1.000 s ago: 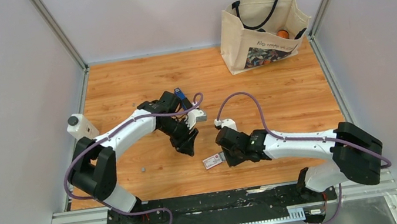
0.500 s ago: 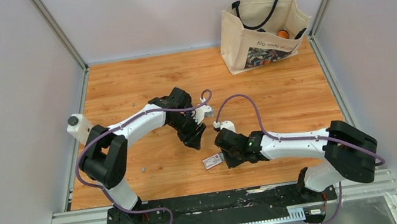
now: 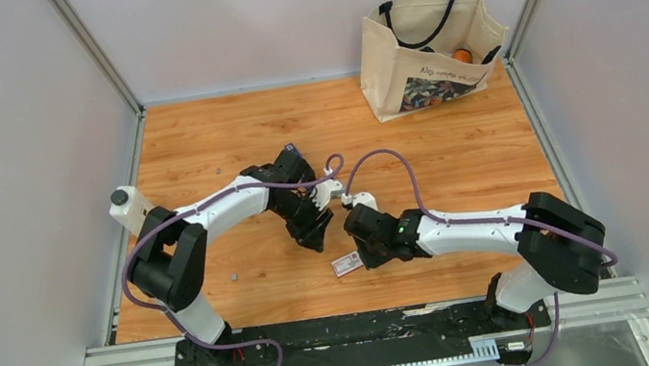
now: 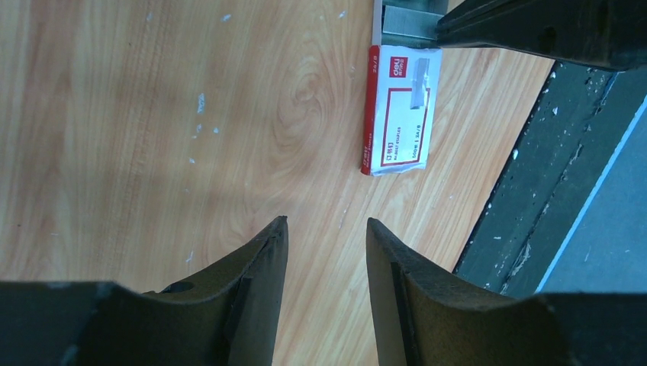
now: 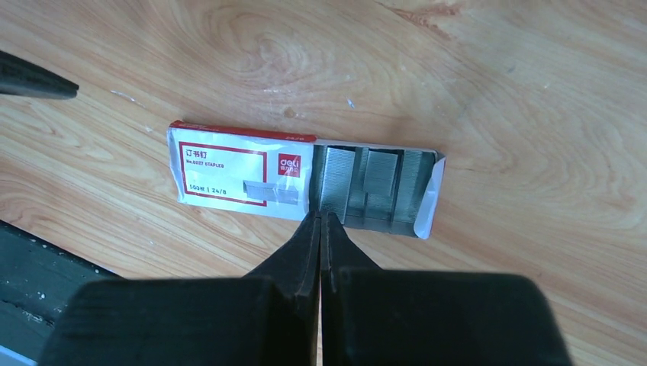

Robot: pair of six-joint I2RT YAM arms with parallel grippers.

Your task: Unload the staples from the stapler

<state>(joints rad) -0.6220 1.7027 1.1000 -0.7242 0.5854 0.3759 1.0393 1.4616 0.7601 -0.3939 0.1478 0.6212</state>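
Note:
Only a blue end of the stapler (image 3: 290, 149) shows in the top view, just behind my left wrist; the rest is hidden. A tiny grey staple bit (image 3: 234, 277) lies on the wood to the left. My left gripper (image 3: 314, 235) (image 4: 324, 225) is open and empty above bare wood. My right gripper (image 3: 358, 258) (image 5: 320, 217) is shut, its tips at the edge of the white-and-red box (image 3: 347, 263) (image 5: 236, 171) (image 4: 400, 110). The box's tray is slid out, with grey staple strips (image 5: 374, 183) in it.
A cream tote bag (image 3: 427, 51) holding an orange thing stands at the back right. A small white block with a black cap (image 3: 132, 207) sits at the table's left edge. The black rail (image 4: 534, 191) runs along the near edge, close to the box.
My left wrist has swung right and then back a little, now covering most of the stapler. My right gripper has crept left and closer to the box.

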